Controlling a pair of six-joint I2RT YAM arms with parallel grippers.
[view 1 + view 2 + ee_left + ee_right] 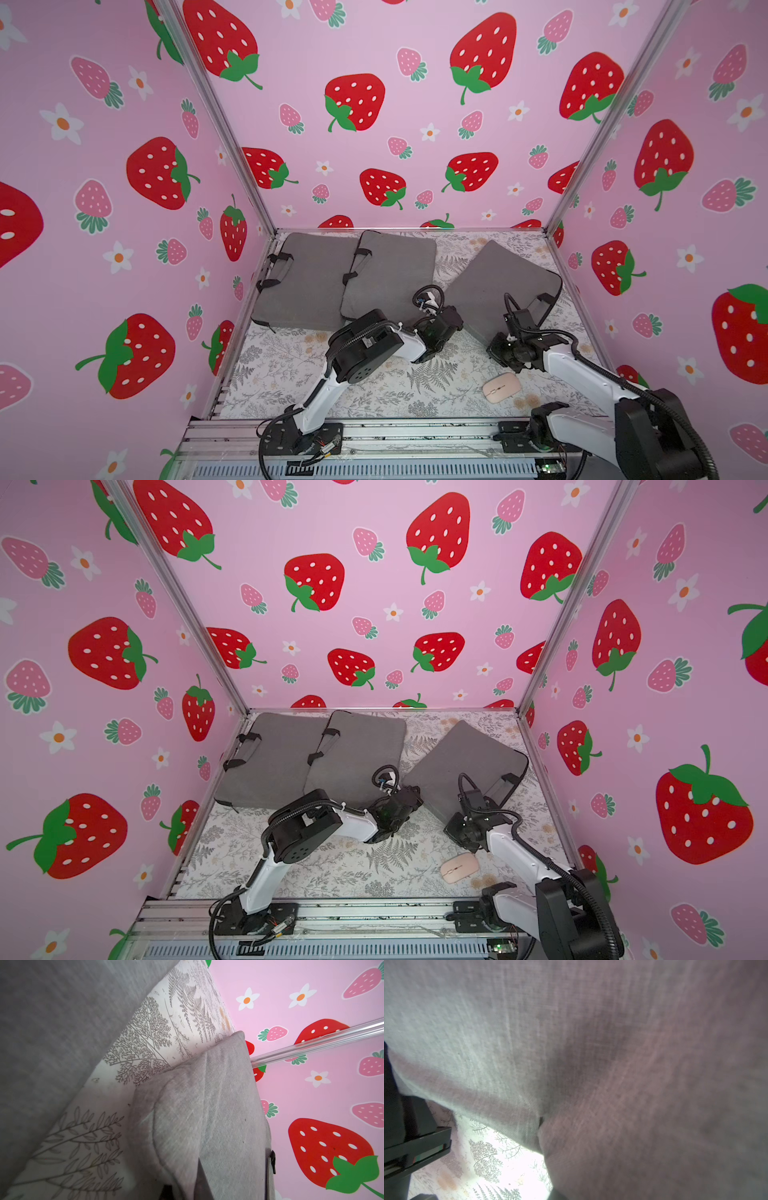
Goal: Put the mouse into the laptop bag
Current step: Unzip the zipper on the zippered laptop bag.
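**Top views: mouse (501, 386) out on the table (374, 395), bag (503, 278) at both grippers**

Clamped with the left gripper (455, 321) onto the bag's near corner (in the left wrist view, a dark finger (200, 1177) pressed over the grey cloth). Closed tight as well at the right gripper (496, 349), some way from the left gripper along the same near edge. In the right wrist view, mostly bag cloth ahead, hanging clear of the table and running down to a fingertip (558, 1195); cannot tell whether pinched there or only touched.

Ahead of both grippers, stretching away toward the back right corner: the rest of the bag, turned askew, handle on its right side.

Behind the right gripper, toward that arm's base: the pink mouse, flat on the table in both top views, near but apart from gripper and bag alike, outside the bag.

Beyond the left gripper and off to its left: two spare bags (307, 282), flat by the back wall, overlapping (handles turned toward the left wall).
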